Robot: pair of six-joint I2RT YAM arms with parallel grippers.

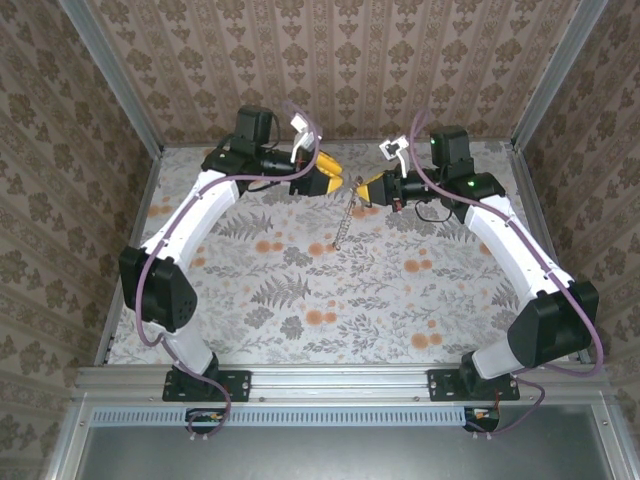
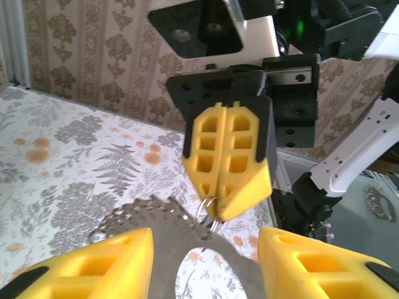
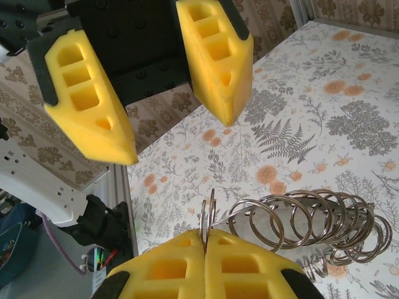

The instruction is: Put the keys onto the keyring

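ring (image 3: 207, 215): thin metal loop, pinched edge-on at the pad tips of right gripper (image 3: 206, 249), in the air over back-centre of table (image 1: 400, 300)
grey piece (image 2: 168, 240): flat, blurred, by ring; can't tell if key
chain (image 3: 312, 218): coil of rings hanging off ring
right gripper: clamped on ring
left gripper (image 3: 177, 137): jaws wide apart, tips near ring, not touching
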